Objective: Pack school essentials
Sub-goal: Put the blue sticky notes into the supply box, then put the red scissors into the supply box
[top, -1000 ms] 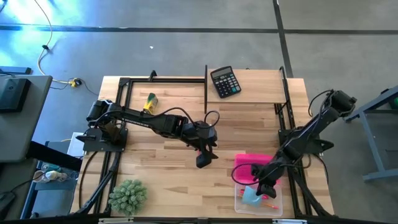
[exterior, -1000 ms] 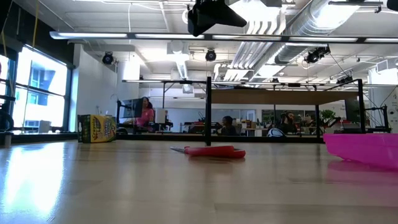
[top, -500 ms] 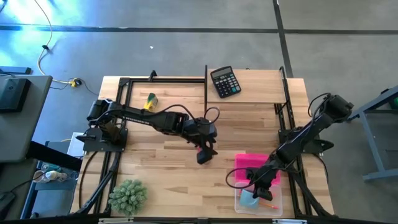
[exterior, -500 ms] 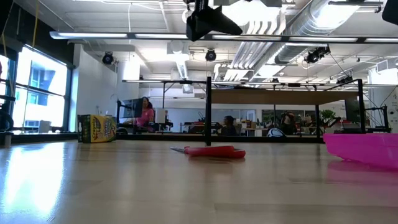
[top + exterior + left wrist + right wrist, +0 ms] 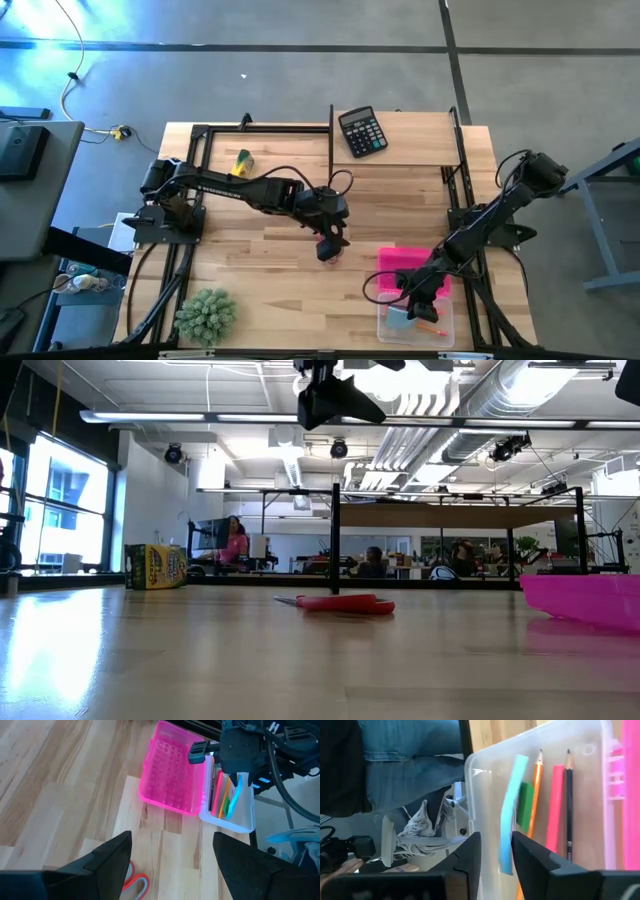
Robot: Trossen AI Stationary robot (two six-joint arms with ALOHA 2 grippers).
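1. light-blue notepad (image 5: 509, 815) is in the clear bin (image 5: 441, 325) at the near right corner of the table. it stands on edge, between the right gripper's fingertips.
2. beside it in the bin: a green eraser (image 5: 525, 806), an orange pencil (image 5: 535, 795), a pink pen (image 5: 553, 810) and a dark pencil (image 5: 568, 805).
3. right gripper (image 5: 414, 305) sits over the bin with fingers slightly apart, and the notepad shows in the gap. i can't tell whether the pads touch it. my read: this is the drop-off step, right at release.
4. the pink lid (image 5: 409, 268) lies just far of the bin, touching it.
5. red-handled scissors (image 5: 335, 603) lie flat mid-table, not yet packed. left gripper (image 5: 327, 245) hangs above them, fingers wide and empty; one handle loop shows between them in its wrist view (image 5: 136, 879).
6. next, as i judge it: lift the right arm clear of the bin, then bring the left straight down and close on the scissors. they lie flat, so the grab must be low and square.
7. small yellow-green item (image 5: 241, 164) is at the far left, well apart and unpacked.
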